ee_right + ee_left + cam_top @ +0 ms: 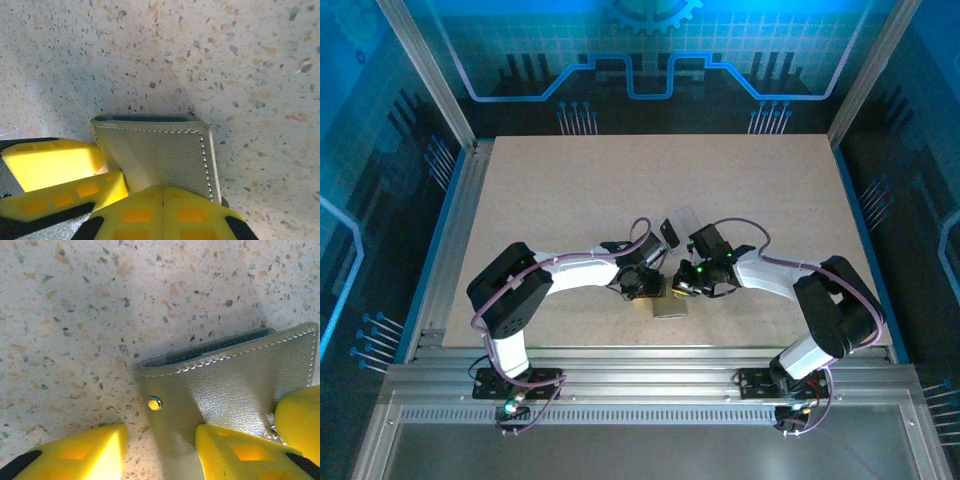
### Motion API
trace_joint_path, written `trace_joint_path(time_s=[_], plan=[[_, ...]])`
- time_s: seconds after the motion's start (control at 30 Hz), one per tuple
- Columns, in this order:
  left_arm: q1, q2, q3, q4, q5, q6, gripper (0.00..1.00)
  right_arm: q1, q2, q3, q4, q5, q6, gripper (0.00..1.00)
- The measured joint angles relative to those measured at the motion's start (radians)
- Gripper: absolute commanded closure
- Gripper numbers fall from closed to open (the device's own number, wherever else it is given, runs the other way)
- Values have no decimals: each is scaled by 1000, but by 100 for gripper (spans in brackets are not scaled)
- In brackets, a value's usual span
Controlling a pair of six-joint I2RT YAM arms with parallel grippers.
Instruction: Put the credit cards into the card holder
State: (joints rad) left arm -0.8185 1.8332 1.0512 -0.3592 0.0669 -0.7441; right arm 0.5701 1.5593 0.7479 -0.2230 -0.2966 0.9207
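Note:
The grey-silver card holder (669, 307) lies on the table at front centre, between both wrists. In the left wrist view the card holder (235, 385) shows a stitched edge, a dark pocket slot and a metal snap. My left gripper (160, 440) is open. One fingertip (235, 445) rests on the holder's panel and the other stays on the bare table beside it. My right gripper (163, 192) is shut, its joined tips pressed on the card holder (160, 150). A small black flat piece (668, 232), seemingly a credit card, lies just behind the arms.
A clear plastic box (688, 219) stands next to the black piece, behind the right wrist. The speckled tabletop (570, 190) stretches open at the back and on both sides. Aluminium frame rails (450, 250) border the table.

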Motion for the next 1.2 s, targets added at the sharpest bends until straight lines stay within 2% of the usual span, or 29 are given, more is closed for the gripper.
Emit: trace_joint_path(time_s=[1.2], plan=[[0,0,0,1,0,-10,55,45,1,17,-27,63,-51,100]])
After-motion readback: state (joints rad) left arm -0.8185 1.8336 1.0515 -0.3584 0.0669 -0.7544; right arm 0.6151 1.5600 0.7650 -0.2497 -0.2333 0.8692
